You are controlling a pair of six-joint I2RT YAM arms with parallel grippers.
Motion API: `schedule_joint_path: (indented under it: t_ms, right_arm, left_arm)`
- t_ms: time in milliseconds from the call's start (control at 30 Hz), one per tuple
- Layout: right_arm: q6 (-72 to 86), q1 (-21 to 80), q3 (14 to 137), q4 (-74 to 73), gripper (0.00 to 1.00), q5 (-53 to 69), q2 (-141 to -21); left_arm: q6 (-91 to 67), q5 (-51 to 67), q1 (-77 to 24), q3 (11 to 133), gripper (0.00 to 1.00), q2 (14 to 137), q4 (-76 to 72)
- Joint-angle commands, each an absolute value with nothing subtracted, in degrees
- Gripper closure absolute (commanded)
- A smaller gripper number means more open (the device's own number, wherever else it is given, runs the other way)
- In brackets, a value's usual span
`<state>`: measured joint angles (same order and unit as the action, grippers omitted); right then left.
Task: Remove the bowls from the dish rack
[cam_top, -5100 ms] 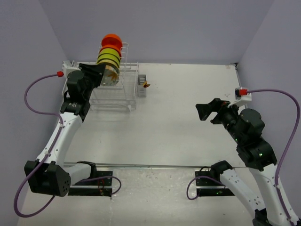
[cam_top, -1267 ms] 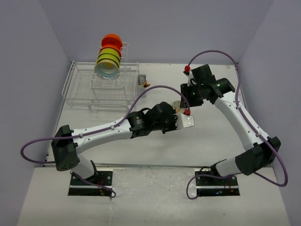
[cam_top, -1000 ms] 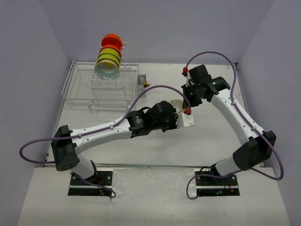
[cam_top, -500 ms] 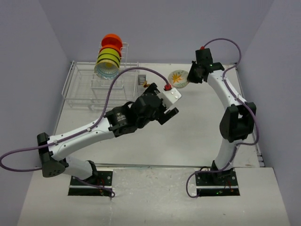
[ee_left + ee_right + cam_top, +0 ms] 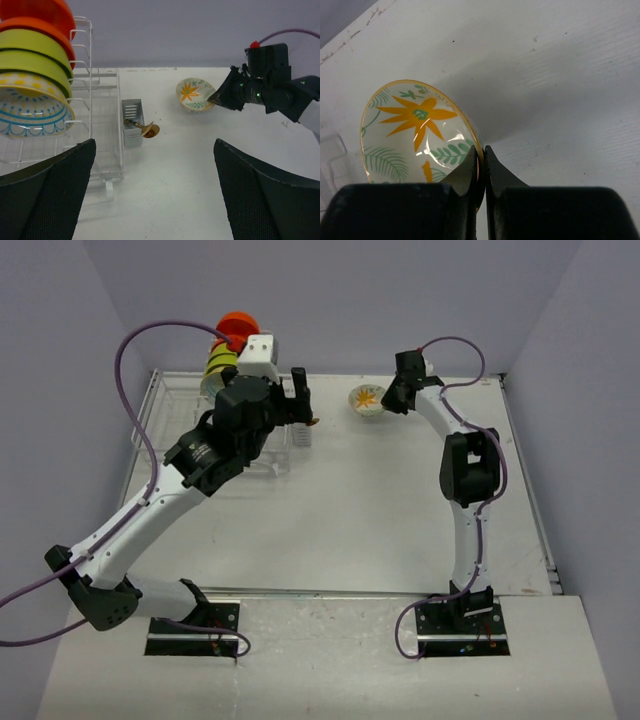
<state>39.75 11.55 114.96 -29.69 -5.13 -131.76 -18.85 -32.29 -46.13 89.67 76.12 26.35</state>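
My right gripper (image 5: 482, 150) is shut on the rim of a white bowl with an orange flower (image 5: 415, 130), held tilted low over the back of the table (image 5: 367, 400). The white wire dish rack (image 5: 90, 75) stands at the back left. In its upright tier sit two orange-red bowls (image 5: 40, 15), two lime-green bowls (image 5: 30, 55) and a white bowl with blue lines and yellow dots (image 5: 30, 107). My left gripper (image 5: 155, 150) hangs open and empty just right of the rack (image 5: 292, 400), facing the table between the rack and the held bowl.
A small grey cutlery holder (image 5: 132, 125) stands at the rack's right end, with a small golden-brown object (image 5: 148, 130) next to it. The back wall rises close behind the rack and the held bowl. The right arm (image 5: 465, 465) stretches up the table's right side.
The left gripper let go of the flowered bowl, opened and swung back-left to the rack. The right gripper carried that bowl from mid-table to the back and lowered it.
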Motion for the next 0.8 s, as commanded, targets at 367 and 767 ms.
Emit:
schedule_joint_path:
  t_ms: [367, 767]
  right_arm:
    - [45.3, 10.5, 112.2, -25.6, 0.94, -4.2, -130.5]
    - [43.8, 9.3, 102.2, -25.0, 0.29, -6.5, -115.8]
  left_arm:
    - [-31.3, -26.5, -31.9, 87.6, 0.0, 71.5, 22.5]
    - [-42.1, -29.9, -27.2, 85.9, 0.0, 70.1, 25.2]
